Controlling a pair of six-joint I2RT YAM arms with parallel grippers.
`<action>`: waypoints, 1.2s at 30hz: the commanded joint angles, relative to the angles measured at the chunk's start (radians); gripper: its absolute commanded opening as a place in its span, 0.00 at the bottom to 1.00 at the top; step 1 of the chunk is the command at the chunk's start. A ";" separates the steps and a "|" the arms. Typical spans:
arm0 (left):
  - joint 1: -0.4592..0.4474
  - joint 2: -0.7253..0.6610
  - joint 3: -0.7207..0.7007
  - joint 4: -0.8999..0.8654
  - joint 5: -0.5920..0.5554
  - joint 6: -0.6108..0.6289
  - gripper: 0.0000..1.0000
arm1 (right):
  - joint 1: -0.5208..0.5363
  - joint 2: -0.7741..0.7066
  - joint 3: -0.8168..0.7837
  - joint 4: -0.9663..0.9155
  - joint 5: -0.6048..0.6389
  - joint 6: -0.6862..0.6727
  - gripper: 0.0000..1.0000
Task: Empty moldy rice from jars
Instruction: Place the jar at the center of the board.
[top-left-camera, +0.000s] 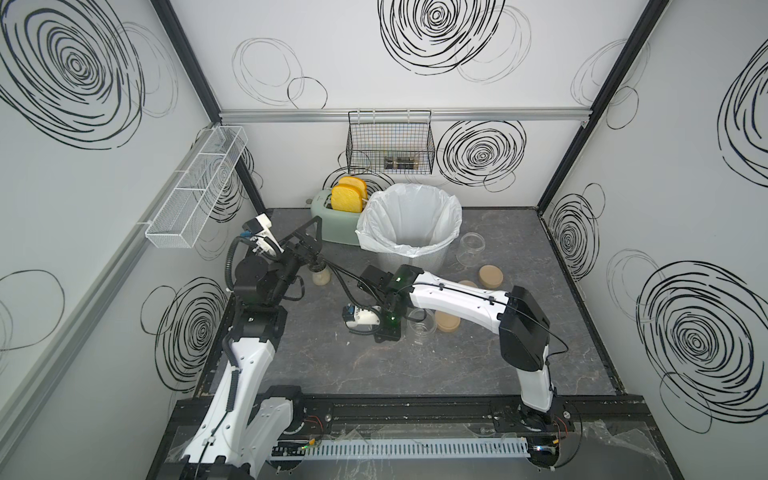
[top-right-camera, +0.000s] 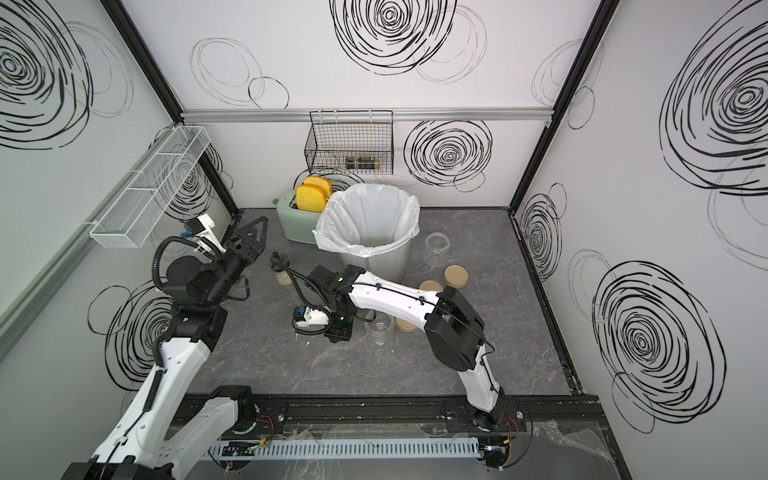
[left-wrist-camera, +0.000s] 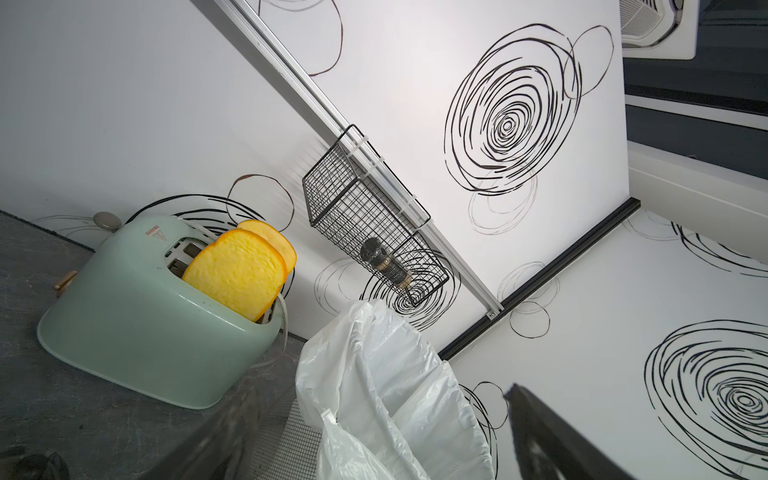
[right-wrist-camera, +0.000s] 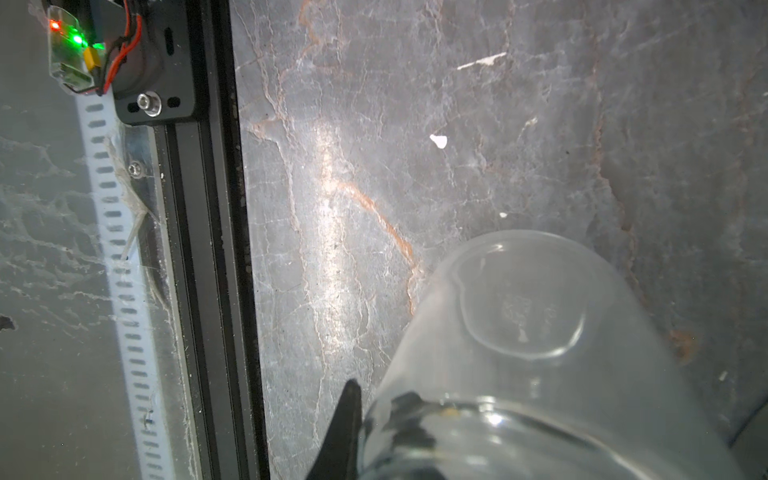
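The right claw (right-wrist-camera: 376, 419) is closed on the rim of a clear, empty jar (right-wrist-camera: 540, 332), with one finger inside the mouth and one outside. It holds the jar at mid-desk (top-left-camera: 353, 374), just beside a tan lid (top-left-camera: 446, 322). The left claw (top-left-camera: 309, 233) stands wide open near the toaster (top-left-camera: 336, 228), holding nothing. A second jar (top-left-camera: 471, 248), also empty, stands just beside the lined bin (top-left-camera: 419, 268).

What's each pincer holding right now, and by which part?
Right pincer pinches the empty clear jar by its rim wall, one finger inside, one outside. Left pincer is open and holds nothing.
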 joint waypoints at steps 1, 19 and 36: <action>0.013 -0.004 -0.010 0.041 0.007 0.011 0.96 | 0.007 0.014 0.038 -0.026 0.001 -0.013 0.00; 0.013 -0.007 -0.015 0.047 0.013 0.010 0.96 | 0.005 0.073 0.066 -0.039 0.021 -0.003 0.15; 0.016 -0.011 -0.015 0.044 0.020 0.019 0.96 | -0.001 0.088 0.091 -0.038 0.037 0.011 0.37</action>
